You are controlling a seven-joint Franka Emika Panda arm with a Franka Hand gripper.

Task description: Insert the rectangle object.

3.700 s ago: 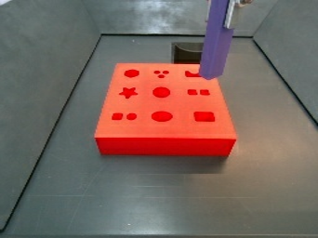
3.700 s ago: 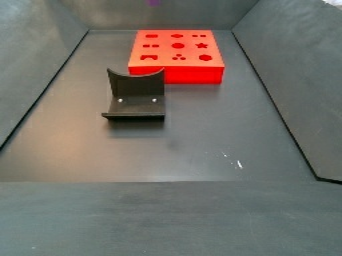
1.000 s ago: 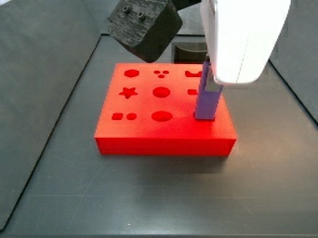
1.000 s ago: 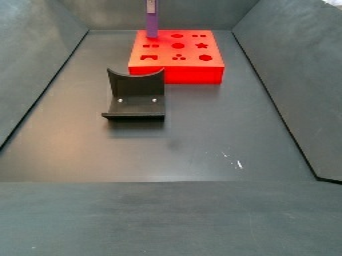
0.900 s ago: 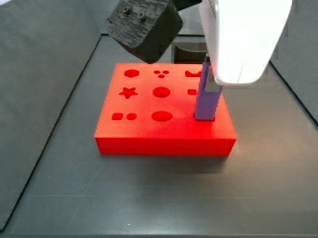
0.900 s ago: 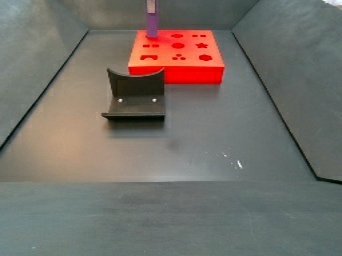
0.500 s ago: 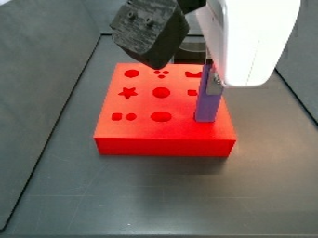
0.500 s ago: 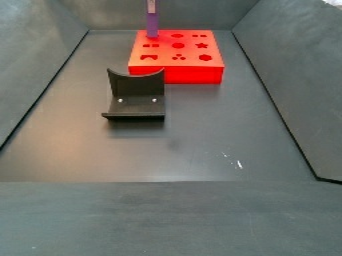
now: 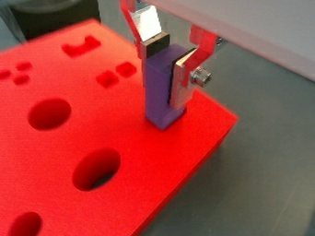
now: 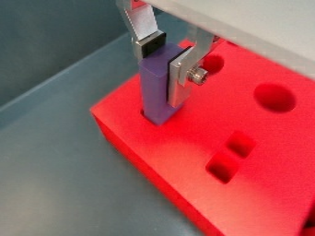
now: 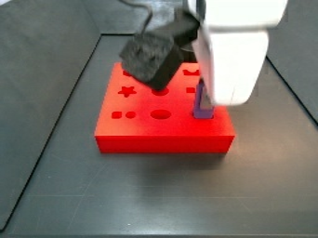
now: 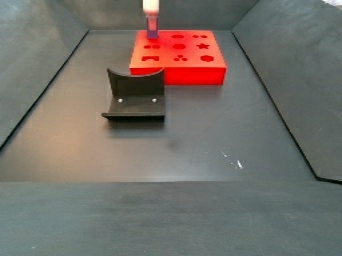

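Observation:
The rectangle object (image 9: 157,100) is a purple bar standing upright in a hole near one corner of the flat red block (image 9: 74,120). It also shows in the other wrist view (image 10: 154,100) and in both side views (image 11: 203,105) (image 12: 151,37). My gripper (image 9: 165,78) (image 10: 161,74) is shut on the bar's upper part. One silver finger (image 9: 185,76) lies flat on one side of the bar, and the dark pad (image 9: 154,42) of the other is on the opposite side. The bar's lower end is sunk into the block (image 11: 143,132).
The dark fixture (image 12: 134,97) stands on the grey floor, apart from the red block (image 12: 201,68). The block has several other shaped holes (image 10: 274,95). Grey walls enclose the floor. The arm's white body (image 11: 233,51) and a dark wrist camera (image 11: 158,56) hang over the block.
The gripper has come down with the purple bar. Less of the bar shows above the red block than half a second ago.

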